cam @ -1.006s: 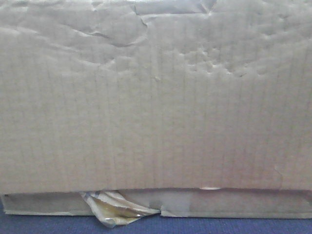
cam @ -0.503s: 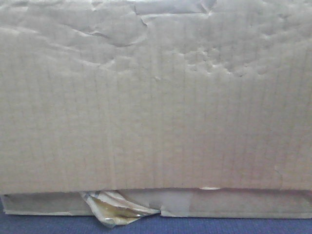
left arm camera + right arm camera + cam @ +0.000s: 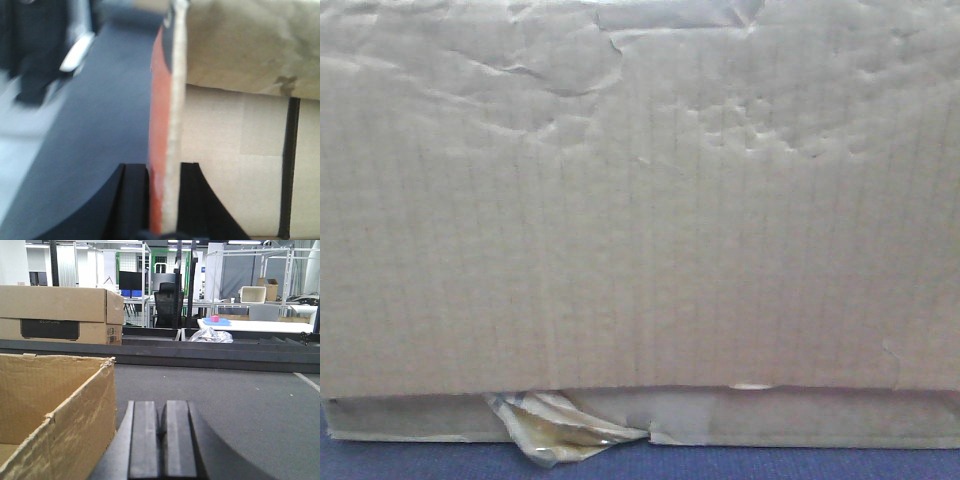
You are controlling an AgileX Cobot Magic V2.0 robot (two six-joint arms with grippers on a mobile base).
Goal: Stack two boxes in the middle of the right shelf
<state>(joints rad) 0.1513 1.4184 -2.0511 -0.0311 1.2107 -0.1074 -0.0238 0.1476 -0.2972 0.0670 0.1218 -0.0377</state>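
Two brown corrugated cardboard boxes fill the front view: the tall wrinkled box [image 3: 640,200] rests on the flat thin box with torn yellowish tape [image 3: 800,418]. Left wrist view: the left gripper [image 3: 164,200] clamps a thin pale cardboard wall [image 3: 176,100]. Right wrist view: the right gripper [image 3: 161,435] is pressed together, empty. The stacking looks done; the next move probably calls for finding the shelf, which is not in view.

Lab hall, judged from beyond the jaws: metal-frame bays [image 3: 148,270], monitors [image 3: 131,280], office chair [image 3: 167,301], white worktop [image 3: 260,326].
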